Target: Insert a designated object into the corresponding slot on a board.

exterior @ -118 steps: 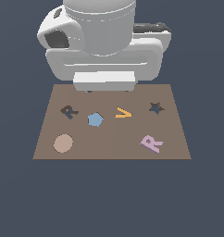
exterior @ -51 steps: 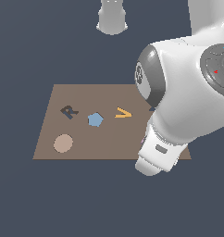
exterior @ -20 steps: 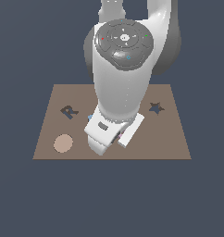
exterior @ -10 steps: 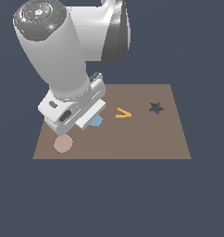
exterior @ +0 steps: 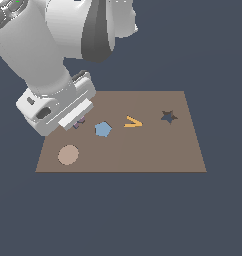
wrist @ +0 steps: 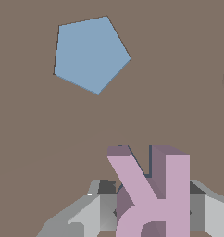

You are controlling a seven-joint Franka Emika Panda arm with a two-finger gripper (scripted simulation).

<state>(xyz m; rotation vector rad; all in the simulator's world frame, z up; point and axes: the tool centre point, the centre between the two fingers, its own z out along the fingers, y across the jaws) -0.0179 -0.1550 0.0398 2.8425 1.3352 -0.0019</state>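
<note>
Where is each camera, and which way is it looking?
Exterior view: off the arm, above one long edge of the board, looking down at it; the big white arm and its pincer show.
Wrist view: on the wrist, looking down close at the board; the pincer fingers grip the pink R.
Both see the blue pentagon and the round tan disc.

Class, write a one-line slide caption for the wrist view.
Gripper shut on pink R block above the brown board, near blue pentagon.

board (exterior: 158, 150) brown | r block (wrist: 153, 194) pink-lilac | pentagon (exterior: 103, 129) blue | v (exterior: 133, 122) orange | disc (exterior: 68, 155) tan
</note>
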